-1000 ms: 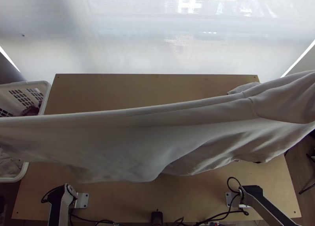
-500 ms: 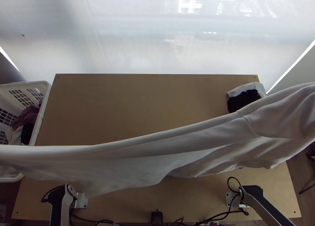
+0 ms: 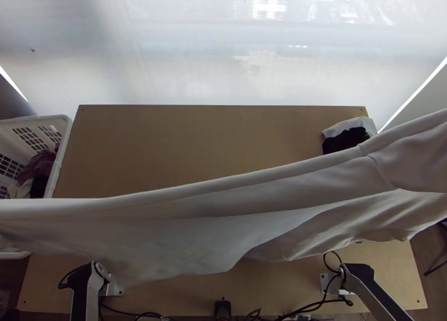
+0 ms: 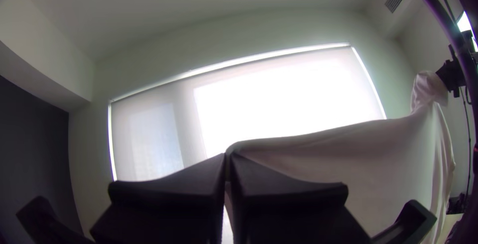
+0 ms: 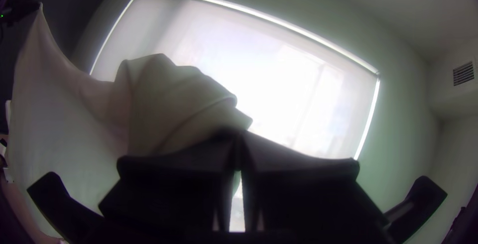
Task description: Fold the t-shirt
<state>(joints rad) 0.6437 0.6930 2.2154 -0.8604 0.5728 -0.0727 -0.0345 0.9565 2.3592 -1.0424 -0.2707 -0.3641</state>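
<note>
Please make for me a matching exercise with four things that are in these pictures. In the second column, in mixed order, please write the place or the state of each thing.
Things:
1. T-shirt
2. Basket
3. Black cloth
4. Table

Places and states:
A. White, at the left side of the top view, with clothes inside
B. Light wooden, below the raised garment
C. Stretched in the air between the left end effector and the right end effector
D. Near the far right corner of the wooden top

Right pairs: 1-C, 2-A, 3-D, 4-B
</note>
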